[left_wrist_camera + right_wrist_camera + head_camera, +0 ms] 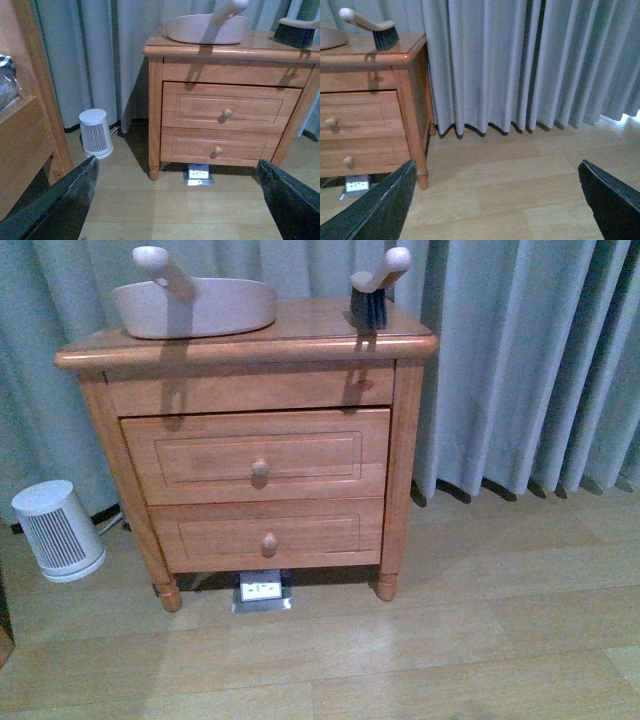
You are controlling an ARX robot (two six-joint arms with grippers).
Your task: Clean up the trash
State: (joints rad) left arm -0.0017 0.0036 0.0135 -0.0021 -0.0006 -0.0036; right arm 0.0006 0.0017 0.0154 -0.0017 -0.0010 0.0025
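Note:
The trash is not in view in any picture. A pinkish-beige dustpan rests on top of the wooden nightstand, and a hand brush with dark bristles lies at the top's right end. The left wrist view also holds the dustpan and the brush. In the right wrist view the brush lies on the nightstand top. My left gripper hangs open above the floor in front of the nightstand. My right gripper is open over bare floor beside the curtains. Neither arm shows in the front view.
A small white cylindrical appliance stands on the floor left of the nightstand. A small white device lies under it. Grey curtains hang behind. A wooden furniture edge is at the left wrist's side.

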